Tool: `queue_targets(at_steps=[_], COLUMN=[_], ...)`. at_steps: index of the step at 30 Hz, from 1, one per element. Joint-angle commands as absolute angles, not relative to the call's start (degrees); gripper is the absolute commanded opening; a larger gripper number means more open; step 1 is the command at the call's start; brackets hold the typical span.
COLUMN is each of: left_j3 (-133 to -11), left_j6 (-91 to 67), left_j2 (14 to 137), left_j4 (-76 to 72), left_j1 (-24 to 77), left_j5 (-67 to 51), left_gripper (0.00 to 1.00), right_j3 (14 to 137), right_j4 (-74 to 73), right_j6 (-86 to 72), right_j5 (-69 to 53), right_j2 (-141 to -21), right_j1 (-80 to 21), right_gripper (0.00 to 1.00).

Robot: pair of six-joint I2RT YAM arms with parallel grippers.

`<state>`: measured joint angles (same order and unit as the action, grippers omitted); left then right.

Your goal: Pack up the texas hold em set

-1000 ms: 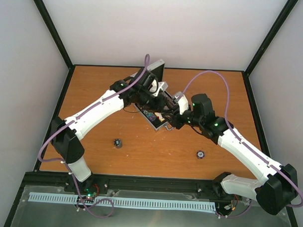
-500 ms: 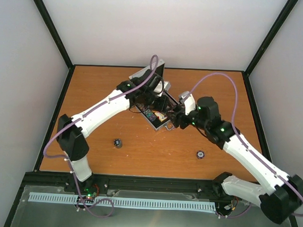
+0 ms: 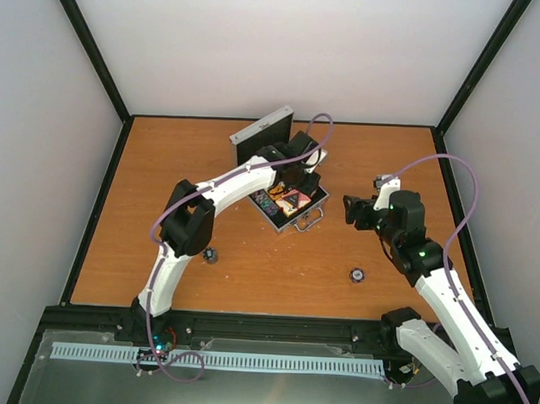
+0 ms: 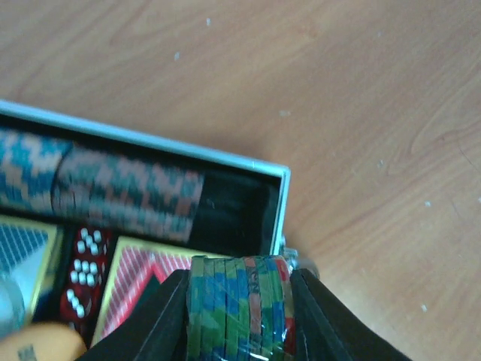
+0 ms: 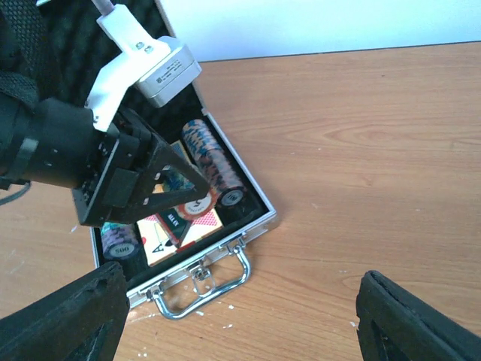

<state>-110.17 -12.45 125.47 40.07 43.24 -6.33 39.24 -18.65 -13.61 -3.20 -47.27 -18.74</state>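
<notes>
While the left gripper (image 4: 239,331) clamps a green-and-blue poker-chip stack (image 4: 239,297), axis along the packed row (image 4: 128,188), the empty black slot (image 4: 237,207) in the open silver aluminium case (image 4: 281,199) lies just ahead; the right gripper (image 5: 237,320) gapes empty, well apart

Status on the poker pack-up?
Left gripper shut on chip stack, over open case. Right gripper open, empty, right of case. Two small discs loose outside it. Nothing blocking.

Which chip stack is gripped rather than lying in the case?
The green-and-blue stack, clamped in the left gripper above the case; the orange-and-teal row lies in its slot.
</notes>
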Motion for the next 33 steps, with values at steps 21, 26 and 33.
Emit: queue_targets(at_steps=[21,26,33], left_j3=[-118.98,-119.00,-118.81], left_j6=[-0.08,0.72,1.99], left_j2=[135.04,135.98,136.55], left_j4=[34.66,35.03,34.99], left_j1=[43.76,43.79,43.77], left_j5=[-8.32,-7.94,-6.31], left_gripper=[0.11,0.11,0.12], right_j3=[39.95,40.17,39.83], right_j4=[-16.36,-16.30,-16.09], right_j6=[-17.60,-17.58,-18.26], right_j5=[-5.13,-5.40,-5.80], right_j2=[-50.48,-50.80,-50.54], right_j1=[-15.35,-15.25,-15.18], right_gripper=[0.83,0.83,0.83])
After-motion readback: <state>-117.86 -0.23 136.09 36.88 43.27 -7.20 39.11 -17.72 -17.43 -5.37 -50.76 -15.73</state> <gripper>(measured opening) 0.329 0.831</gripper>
